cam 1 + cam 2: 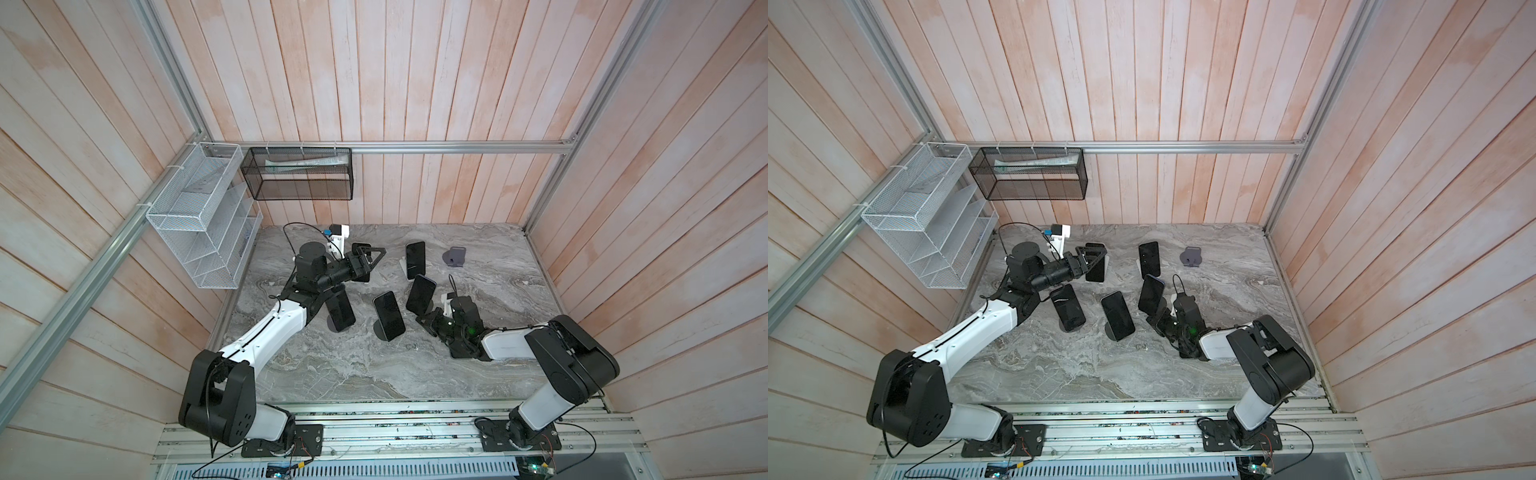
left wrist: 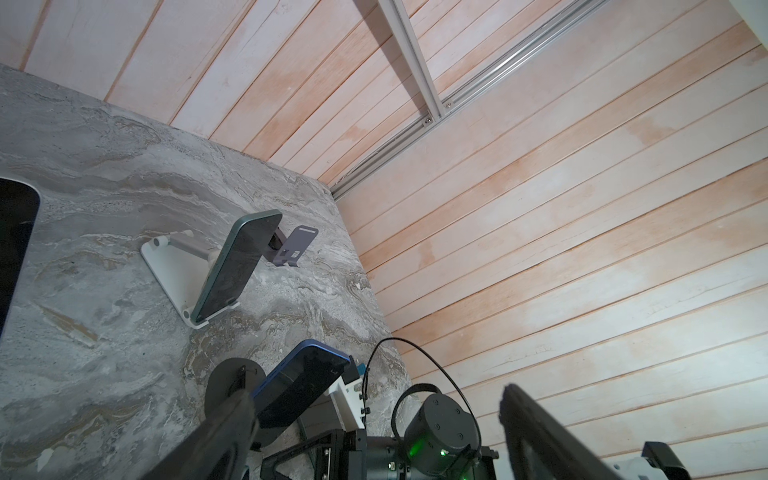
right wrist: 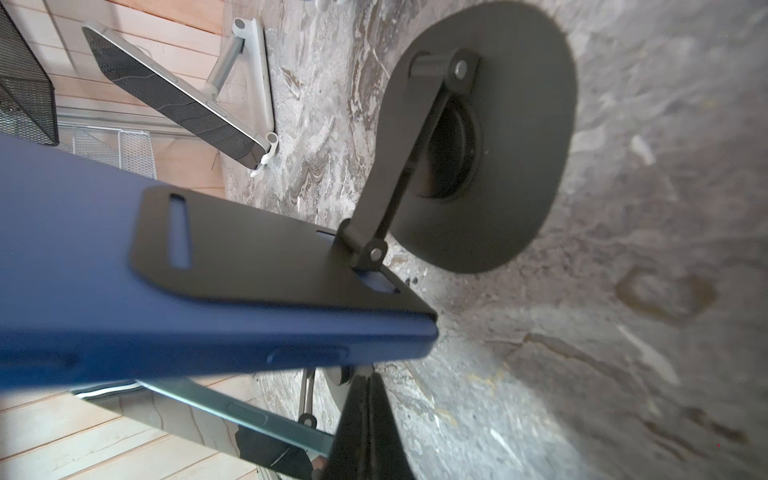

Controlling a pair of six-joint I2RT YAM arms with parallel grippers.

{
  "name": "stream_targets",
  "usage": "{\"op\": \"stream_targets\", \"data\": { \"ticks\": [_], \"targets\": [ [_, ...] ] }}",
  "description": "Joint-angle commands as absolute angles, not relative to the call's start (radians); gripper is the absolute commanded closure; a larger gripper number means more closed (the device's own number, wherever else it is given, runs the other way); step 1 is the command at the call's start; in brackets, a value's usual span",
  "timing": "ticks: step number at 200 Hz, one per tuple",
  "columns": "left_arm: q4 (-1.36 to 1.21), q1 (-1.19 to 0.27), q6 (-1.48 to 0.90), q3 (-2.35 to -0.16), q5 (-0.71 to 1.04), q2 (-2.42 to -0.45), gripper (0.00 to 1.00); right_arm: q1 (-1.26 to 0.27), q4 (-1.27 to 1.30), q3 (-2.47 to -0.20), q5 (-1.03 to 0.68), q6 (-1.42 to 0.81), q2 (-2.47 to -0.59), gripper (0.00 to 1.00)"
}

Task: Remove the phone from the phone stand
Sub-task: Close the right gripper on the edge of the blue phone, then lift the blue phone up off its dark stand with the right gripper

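Several phones lean on stands across the marble table (image 1: 374, 374). A blue phone (image 1: 420, 294) rests on a black round-based phone stand (image 3: 519, 124). My right gripper (image 3: 366, 386) is shut and empty, its tips just under that phone's lower side edge (image 3: 291, 353). At the back left my left gripper (image 1: 372, 257) is open, beside a dark phone (image 1: 360, 266) on a white stand. Nothing sits between its fingers (image 2: 224, 428). That phone shows only as a dark slab (image 2: 16, 249) at the edge of the left wrist view.
A green-edged phone (image 1: 415, 255) on a white stand (image 2: 166, 270) stands at the back centre, next to an empty purple-grey stand (image 1: 456, 257). Two more phones (image 1: 389, 309) (image 1: 340, 313) lean on dark stands in front. A white wire rack (image 1: 199, 216) and a black mesh basket (image 1: 299, 174) hang on the walls.
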State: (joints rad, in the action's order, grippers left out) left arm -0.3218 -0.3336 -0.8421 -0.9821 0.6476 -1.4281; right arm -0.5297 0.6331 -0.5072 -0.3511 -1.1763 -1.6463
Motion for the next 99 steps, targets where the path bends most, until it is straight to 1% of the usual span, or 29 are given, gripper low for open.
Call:
{"op": "stream_targets", "data": {
  "ticks": [1,64,99],
  "targets": [
    [-0.331,-0.324,-0.833,-1.007,0.649,-1.407,0.06,-0.532,0.641,-0.532,-0.319,-1.190,-1.673,0.99],
    [-0.337,-0.310,-0.839,-1.004,0.647,-1.396,0.06,-0.526,0.640,-0.548,-0.310,-1.204,-1.693,1.00],
    [-0.341,-0.307,-0.844,-1.002,0.649,-1.394,0.06,-0.515,0.587,-0.566,-0.299,-1.181,-1.691,1.00]
  ]
}}
